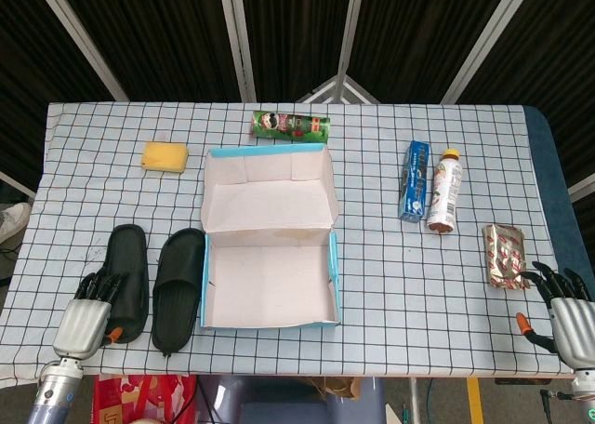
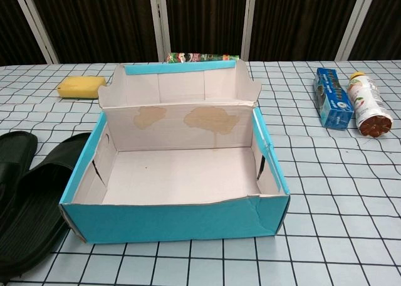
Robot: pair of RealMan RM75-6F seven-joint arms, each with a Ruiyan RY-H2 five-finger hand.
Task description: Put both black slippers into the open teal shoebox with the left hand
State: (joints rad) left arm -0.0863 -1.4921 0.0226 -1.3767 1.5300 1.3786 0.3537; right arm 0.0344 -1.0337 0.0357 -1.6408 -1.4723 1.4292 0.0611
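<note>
Two black slippers lie side by side on the table, left of the open teal shoebox (image 1: 337, 275). The outer slipper (image 1: 128, 275) has my left hand (image 1: 85, 317) at its near end, fingers stretched out over the heel and touching it, holding nothing. The inner slipper (image 1: 178, 289) lies against the box's left wall. The chest view shows the outer slipper (image 2: 12, 154), the inner slipper (image 2: 37, 204) and the shoebox (image 2: 175, 220) with an empty inside; neither hand appears there. My right hand (image 1: 567, 312) is raised with fingers spread above the table's front right corner.
A yellow sponge (image 1: 165, 156) and a green snack can (image 1: 290, 125) lie behind the box. A blue carton (image 1: 416, 180), a bottle (image 1: 444, 192) and a foil packet (image 1: 505, 257) lie to the right. The box lid (image 1: 268, 190) stands folded back.
</note>
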